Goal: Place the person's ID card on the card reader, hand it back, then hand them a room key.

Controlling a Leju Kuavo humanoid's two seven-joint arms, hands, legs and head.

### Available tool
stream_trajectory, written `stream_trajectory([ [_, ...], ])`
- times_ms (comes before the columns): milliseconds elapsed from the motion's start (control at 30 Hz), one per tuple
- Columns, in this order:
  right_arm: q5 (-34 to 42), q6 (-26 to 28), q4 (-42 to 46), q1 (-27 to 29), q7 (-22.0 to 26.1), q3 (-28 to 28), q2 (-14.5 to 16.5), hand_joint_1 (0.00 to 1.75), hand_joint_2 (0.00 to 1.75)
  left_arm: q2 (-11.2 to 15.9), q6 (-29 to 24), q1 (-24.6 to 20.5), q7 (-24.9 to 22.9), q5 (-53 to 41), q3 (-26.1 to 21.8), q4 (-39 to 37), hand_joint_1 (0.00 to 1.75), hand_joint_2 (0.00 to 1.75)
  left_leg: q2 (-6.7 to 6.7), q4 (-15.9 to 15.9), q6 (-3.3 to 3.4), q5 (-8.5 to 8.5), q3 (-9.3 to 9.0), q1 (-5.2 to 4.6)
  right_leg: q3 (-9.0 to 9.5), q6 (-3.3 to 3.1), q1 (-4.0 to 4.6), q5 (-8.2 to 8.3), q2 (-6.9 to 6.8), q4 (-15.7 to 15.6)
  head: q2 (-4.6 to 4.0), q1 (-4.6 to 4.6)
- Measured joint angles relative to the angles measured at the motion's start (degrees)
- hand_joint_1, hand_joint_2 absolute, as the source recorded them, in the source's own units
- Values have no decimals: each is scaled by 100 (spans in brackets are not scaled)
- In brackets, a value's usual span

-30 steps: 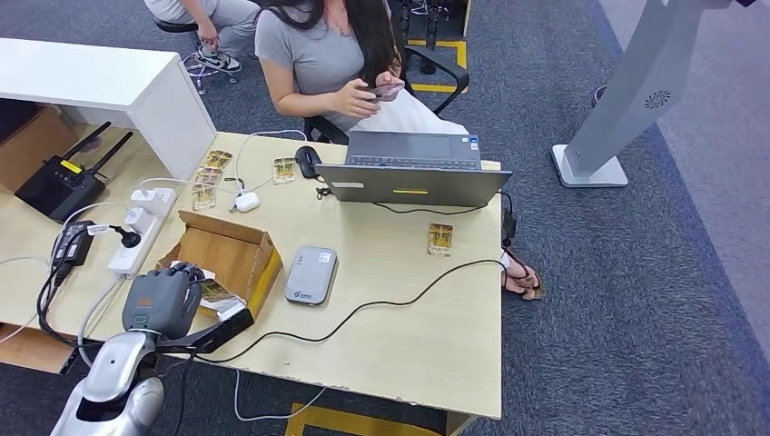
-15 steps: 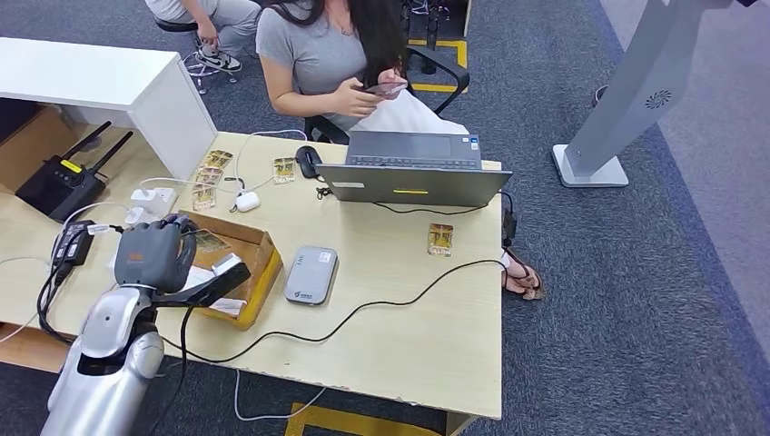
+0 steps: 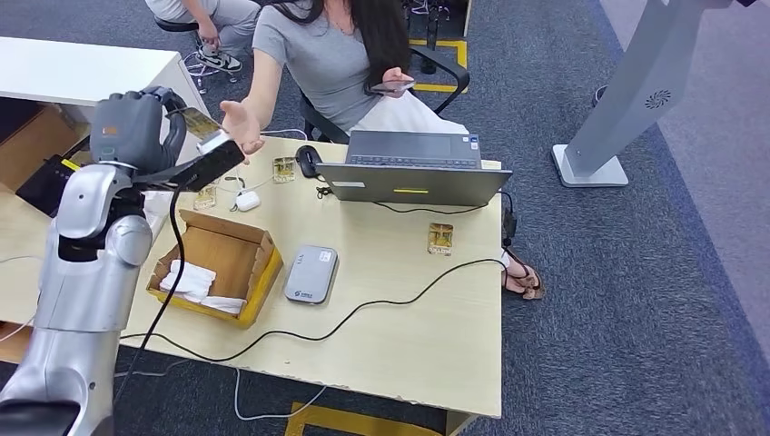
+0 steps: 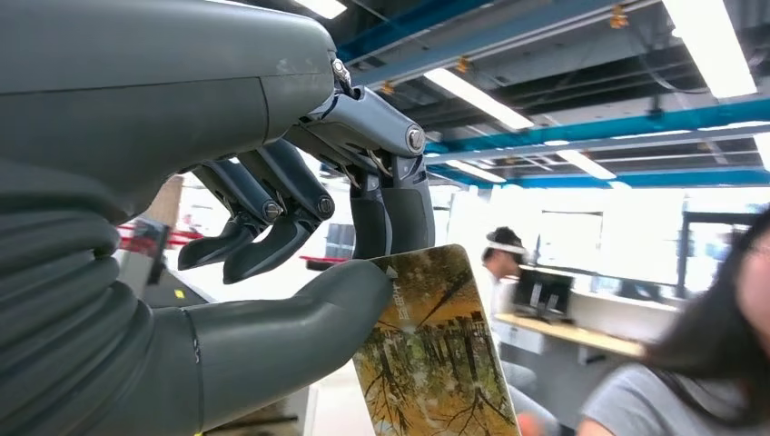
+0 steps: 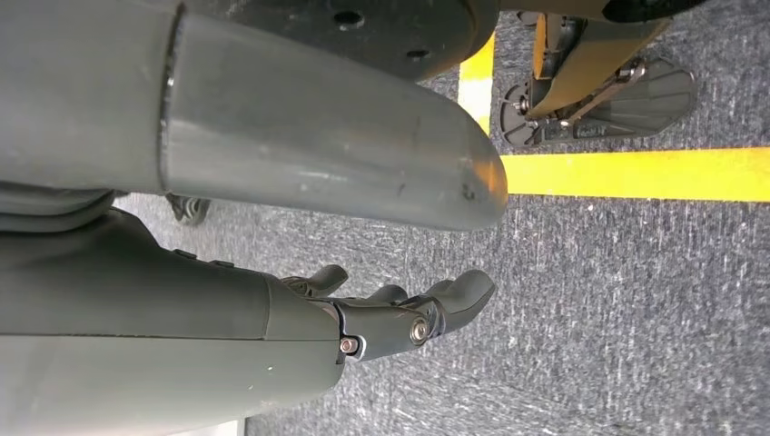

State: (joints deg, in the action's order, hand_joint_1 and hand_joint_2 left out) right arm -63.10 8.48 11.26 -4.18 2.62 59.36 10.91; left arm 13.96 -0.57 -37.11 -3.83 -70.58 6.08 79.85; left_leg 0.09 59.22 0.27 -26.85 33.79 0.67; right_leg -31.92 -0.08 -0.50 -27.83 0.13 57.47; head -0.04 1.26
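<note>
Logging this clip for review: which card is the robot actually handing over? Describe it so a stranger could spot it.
Start at the wooden table, then go up its far left corner to the raised left hand. The card is pinched there, held out toward the person's open palm. Unlike the similar cards lying flat on the table, it is up in the air.

The room key card [image 4: 431, 350] is cut off by the lower frame edge in the left wrist view. The print on the card reader [image 3: 310, 274] is too small to read.
</note>
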Motion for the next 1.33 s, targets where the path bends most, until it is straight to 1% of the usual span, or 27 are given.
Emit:
stream_trajectory([
  [100, -90, -33, 0, -13, -30, -54, 0, 0, 0, 60, -77, -660, -196, -235, 22, -800, 175, 175, 11, -1, -4, 3, -1, 0, -2, 1, 0, 6, 11, 2, 0, 2],
  [167, -111, -46, 0, -13, -33, -75, 0, 0, 0, 118, -194, -954, -217, -341, 26, -1328, 175, 175, 17, -1, -6, 4, -3, 0, -3, 2, 0, 8, 18, 3, 0, 2],
  [233, -115, -52, 0, -12, -36, -82, 0, 0, 0, 172, -317, -1102, -209, -385, 26, -1726, 175, 175, 19, -1, -7, 5, -4, 0, -5, 2, 0, 8, 21, 4, 0, 3],
  [333, -123, -52, 0, -14, -57, -87, 0, 0, 0, 221, -390, -1185, -196, -403, 26, -2104, 175, 175, 15, -2, -7, 5, -1, 0, -5, 2, 0, 7, 19, 4, 0, 3],
  [467, -177, -44, 0, -12, -196, -114, -1, 0, 0, 279, -445, -1175, -203, -422, 26, -2315, 1, 175, 16, -2, -7, 5, 3, -1, -6, 3, 0, 7, 19, 4, 0, 3],
  [700, -228, -39, 0, -12, -157, -147, -11, 0, 0, 397, -844, -923, -270, -366, 25, -2392, 0, 175, 14, -2, -7, 5, 4, -1, -6, 3, -1, 7, 19, 3, 0, 3],
  [833, -229, -32, 0, -12, -142, -154, -13, 0, 0, 434, -905, -760, -255, -341, 23, -2390, 0, 175, 12, -2, -7, 5, 4, 0, -6, 3, 0, 7, 17, 4, 0, 3],
  [900, -229, -26, 0, -12, -138, -157, -16, 0, 0, 440, -946, -668, -184, -284, 16, -2350, 0, 175, 12, -3, -7, 5, 4, -1, -5, 3, 0, 7, 17, 4, 0, 3],
  [967, -218, -8, 0, -11, -141, -157, -17, 0, 0, 437, -1047, -444, 8, -115, -25, -2157, 0, 175, 16, -3, -7, 4, 4, -2, -5, 3, -1, 6, 19, 4, 0, 4],
  [1033, -168, 20, 0, -8, -156, -154, -17, 0, 0, 415, -1165, -17, 330, 274, -101, -1748, 0, 175, 20, -4, -7, 2, 4, -3, -6, 4, -2, 5, 23, 3, 0, 4],
  [1067, -128, 33, 0, -8, -163, -147, -17, 0, 0, 390, -1206, 274, 541, 568, -161, -1451, 0, 175, 23, -6, -7, 0, 3, -4, -6, 4, -2, 4, 27, 3, 0, 2],
  [1133, -37, 61, -1, -2, -162, -113, -17, 0, 0, 323, -1251, 977, 1122, 1517, -327, -783, 0, 175, 39, -8, -5, -10, 3, -6, -7, 4, -5, 1, 43, 2, -1, -1],
  [1167, 1, 76, -1, 4, -160, -89, -17, 0, 0, 284, -1251, 1371, 1484, 2191, -456, -400, 0, 175, 49, -10, -6, -15, 2, -6, -8, 4, -5, -1, 53, 2, -1, -4],
  [1233, 46, 110, -2, 29, -159, -42, -17, 0, 0, 224, -1179, 2189, 2119, 3620, -812, 267, 0, 175, 75, -12, -12, -32, -1, -6, -10, -1, -5, -7, 79, 2, 0, -9],
  [1267, 61, 126, -2, 49, -161, -20, -17, 0, 0, 200, -1095, 2567, 2385, 4309, -1109, 587, 0, 175, 85, -13, -14, -39, -4, -5, -11, -3, -5, -11, 91, 2, 0, -10],
  [1300, 73, 142, -2, 72, -162, 3, -17, 0, 0, 180, -950, 2874, 2601, 4899, -1439, 813, 0, 175, 91, -13, -16, -45, -5, -3, -12, -2, -3, -17, 96, 2, 0, -9],
  [1333, 80, 149, -1, 85, -162, 14, -17, 0, 0, 169, -876, 3010, 2706, 5191, -1618, 928, 0, 175, 94, -13, -16, -47, -6, -2, -13, -2, -2, -20, 99, 2, 0, -6],
])
